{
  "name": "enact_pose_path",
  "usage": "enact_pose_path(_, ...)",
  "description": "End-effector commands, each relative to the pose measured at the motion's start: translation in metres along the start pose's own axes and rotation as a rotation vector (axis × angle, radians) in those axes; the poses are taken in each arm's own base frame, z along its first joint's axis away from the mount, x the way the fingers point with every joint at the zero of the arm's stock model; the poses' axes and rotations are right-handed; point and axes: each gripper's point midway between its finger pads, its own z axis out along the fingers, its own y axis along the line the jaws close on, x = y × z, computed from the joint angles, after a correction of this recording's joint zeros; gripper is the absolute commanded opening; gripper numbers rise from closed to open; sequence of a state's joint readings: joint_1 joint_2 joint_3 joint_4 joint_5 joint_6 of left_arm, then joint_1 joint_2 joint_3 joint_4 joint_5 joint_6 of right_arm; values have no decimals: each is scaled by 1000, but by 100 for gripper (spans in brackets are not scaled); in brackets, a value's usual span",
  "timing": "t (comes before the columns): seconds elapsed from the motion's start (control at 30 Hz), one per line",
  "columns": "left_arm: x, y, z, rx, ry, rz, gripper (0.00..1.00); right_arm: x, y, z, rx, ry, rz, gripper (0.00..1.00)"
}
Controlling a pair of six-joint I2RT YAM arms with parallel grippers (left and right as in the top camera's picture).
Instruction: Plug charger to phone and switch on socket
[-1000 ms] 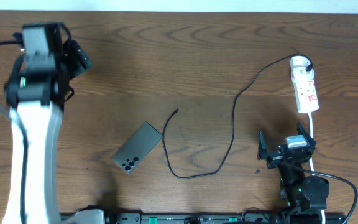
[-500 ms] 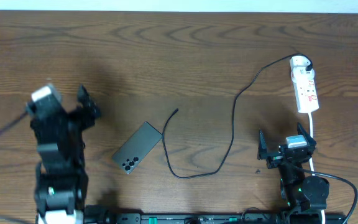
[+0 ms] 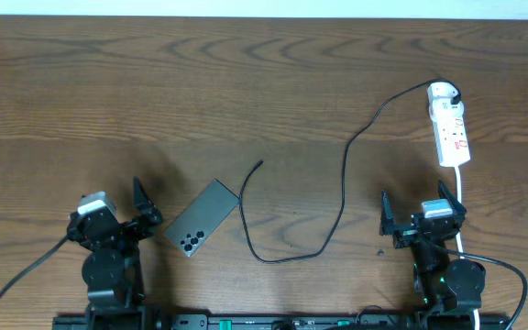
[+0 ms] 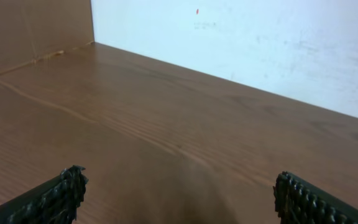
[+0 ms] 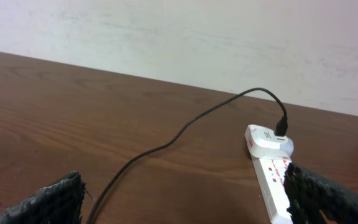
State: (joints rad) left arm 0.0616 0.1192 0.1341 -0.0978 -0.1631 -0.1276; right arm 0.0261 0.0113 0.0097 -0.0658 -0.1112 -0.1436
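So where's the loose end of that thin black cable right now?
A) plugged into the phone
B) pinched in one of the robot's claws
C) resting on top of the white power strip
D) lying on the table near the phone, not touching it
D: seen from overhead, the cable's loose tip lies on the bare table, just beyond the phone, with a visible gap between them.

I count 1 phone (image 3: 202, 217), 1 charger (image 3: 343, 183), 1 socket (image 3: 450, 130) w/ 1 white cord (image 3: 460, 188), on 1 table (image 3: 108, 92). 2 grippers, mine: left gripper (image 4: 179, 196) & right gripper (image 5: 191, 196), 2 fingers (image 4: 61, 196) each. Phone lenses (image 3: 189, 243) too small to count.
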Motion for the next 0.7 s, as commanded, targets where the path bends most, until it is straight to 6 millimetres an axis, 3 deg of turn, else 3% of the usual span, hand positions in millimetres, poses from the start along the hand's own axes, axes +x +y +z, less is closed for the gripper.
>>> enact_pose_path(0.0, 12, 2, 0, 4, -25, 17, 98, 1, -1, 0, 7, 0, -11, 99)
enact_pose_path(0.17, 29, 5, 2, -3, 9, 25, 98, 1, -1, 0, 7, 0, -11, 99)
enact_pose_path(0.67, 31, 6, 2, -4, 17, 27, 98, 1, -1, 0, 7, 0, -11, 99)
